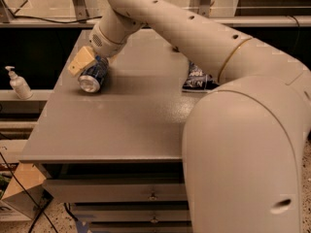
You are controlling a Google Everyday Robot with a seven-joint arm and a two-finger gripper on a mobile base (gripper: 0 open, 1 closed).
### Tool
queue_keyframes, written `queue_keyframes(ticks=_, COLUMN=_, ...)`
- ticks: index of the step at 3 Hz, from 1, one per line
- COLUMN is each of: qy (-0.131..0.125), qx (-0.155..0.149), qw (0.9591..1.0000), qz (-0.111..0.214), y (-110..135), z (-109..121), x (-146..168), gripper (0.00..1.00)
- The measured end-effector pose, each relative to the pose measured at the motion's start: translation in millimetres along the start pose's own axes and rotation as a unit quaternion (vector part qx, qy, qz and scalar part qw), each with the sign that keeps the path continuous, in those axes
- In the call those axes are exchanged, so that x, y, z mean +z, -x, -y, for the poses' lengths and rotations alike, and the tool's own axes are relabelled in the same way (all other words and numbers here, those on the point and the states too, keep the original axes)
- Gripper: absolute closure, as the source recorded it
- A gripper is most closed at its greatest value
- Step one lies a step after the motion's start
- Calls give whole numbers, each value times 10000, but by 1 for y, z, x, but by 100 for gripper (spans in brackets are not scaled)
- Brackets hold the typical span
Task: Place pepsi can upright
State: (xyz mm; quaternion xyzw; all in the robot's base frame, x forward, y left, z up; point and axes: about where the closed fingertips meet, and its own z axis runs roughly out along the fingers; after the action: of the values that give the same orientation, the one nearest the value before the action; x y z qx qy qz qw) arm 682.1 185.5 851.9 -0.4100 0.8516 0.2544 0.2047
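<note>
Here, arm: it reaches from the big white body at the right, across the table (121, 125), to its left side.
Hand: the hand (88, 67) points down and left, right upon the upper end of the pepsi can (95, 76).
Hand state: I cannot tell if it grasps the can or only rests against it.
Pepsi can: on the table near the left edge, lying tilted, one silver end toward the camera.
Snack bag: the blue-and-white bag (197, 79) lies at the right, partly covered by the arm.
Drawers: the drawers (150, 195) under the table are closed, contents hidden.
Bottle: a pump bottle (19, 84) stands left of the table.
</note>
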Motion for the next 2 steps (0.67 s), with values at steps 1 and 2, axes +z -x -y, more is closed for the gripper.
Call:
queue_keyframes(ticks=1, qy=-118, qx=100, qw=9999, qz=-45, y=-6, z=-3, x=-2, gripper=20)
queue_keyframes(ticks=2, qy=-214, qx=74, qw=9997, qz=-25, y=-6, z=-7, x=-8, gripper=36)
